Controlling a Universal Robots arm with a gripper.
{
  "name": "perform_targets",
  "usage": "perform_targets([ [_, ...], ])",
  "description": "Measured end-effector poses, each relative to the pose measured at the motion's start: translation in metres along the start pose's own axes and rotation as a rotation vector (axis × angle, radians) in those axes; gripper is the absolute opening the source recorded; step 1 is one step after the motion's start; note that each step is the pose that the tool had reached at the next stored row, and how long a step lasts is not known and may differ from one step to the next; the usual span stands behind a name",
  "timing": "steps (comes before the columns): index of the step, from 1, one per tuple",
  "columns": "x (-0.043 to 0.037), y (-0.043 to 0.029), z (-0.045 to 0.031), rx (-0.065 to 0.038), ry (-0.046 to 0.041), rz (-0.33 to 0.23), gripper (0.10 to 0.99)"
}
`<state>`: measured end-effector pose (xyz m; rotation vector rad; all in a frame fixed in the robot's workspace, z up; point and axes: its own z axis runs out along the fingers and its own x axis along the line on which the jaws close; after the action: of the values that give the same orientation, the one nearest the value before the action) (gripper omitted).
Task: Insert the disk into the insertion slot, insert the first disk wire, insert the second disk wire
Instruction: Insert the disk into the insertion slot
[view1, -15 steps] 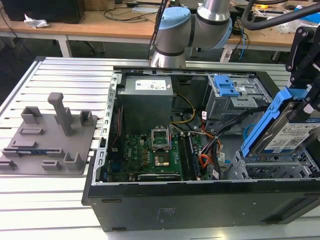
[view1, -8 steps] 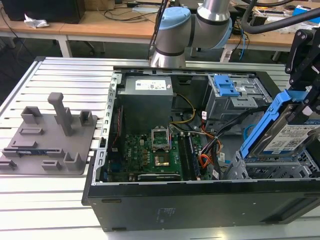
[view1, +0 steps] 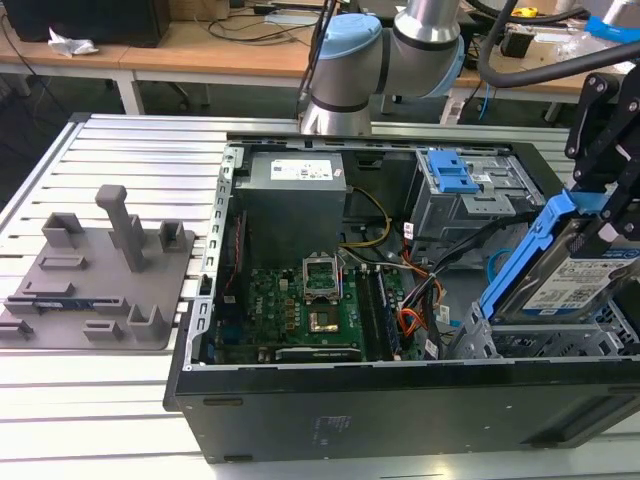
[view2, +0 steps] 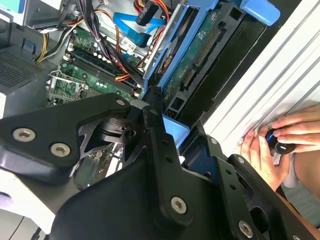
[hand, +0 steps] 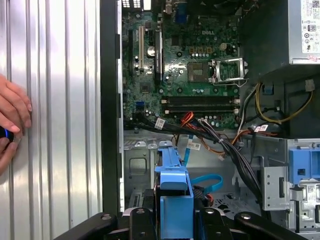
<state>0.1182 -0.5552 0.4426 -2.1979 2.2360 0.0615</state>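
Note:
The disk (view1: 575, 275), dark metal with a white label in a bright blue carrier, hangs tilted at the exterior view's right, over the open computer case. My black gripper (view1: 600, 230) is shut on its upper end. Right below it stands the insertion slot (view1: 520, 345), a silver perforated drive cage; the disk's lower edge is at the cage's top. In the second wrist view the disk's green circuit side (view2: 200, 55) shows beyond the gripper (view2: 172, 125). In the first wrist view the blue carrier edge (hand: 172, 182) sits between the fingers, with the insertion slot (hand: 137, 165) beyond it.
A taller grey cage with a blue latch (view1: 455, 185) stands behind. Loose wires (view1: 415, 315) and a blue flat cable (hand: 205, 182) lie beside the slot. A person's hand (hand: 10, 125) rests on the ribbed table beside the case. A grey fixture plate (view1: 100, 270) lies at the exterior view's left.

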Motion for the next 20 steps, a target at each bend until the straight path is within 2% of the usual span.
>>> perform_targets([
  [8,0.0008,-0.0004,0.0153,0.000,0.0000,0.000,0.365],
  [12,0.0014,-0.0005,0.0299,0.000,0.0000,0.000,0.365],
  [15,0.0015,0.0001,0.0350,0.000,0.0000,0.000,0.376],
  [16,0.0016,0.0002,0.0354,0.000,0.0004,0.000,0.435],
  [17,0.0016,0.0002,0.0356,0.000,0.0002,0.000,0.435],
  [18,0.0016,0.0002,0.0356,0.000,0.0000,0.000,0.557],
  [19,0.0016,0.0002,0.0356,0.000,-0.0001,0.000,0.624],
  [20,0.0016,0.0002,0.0354,0.000,0.0001,0.000,0.624],
])
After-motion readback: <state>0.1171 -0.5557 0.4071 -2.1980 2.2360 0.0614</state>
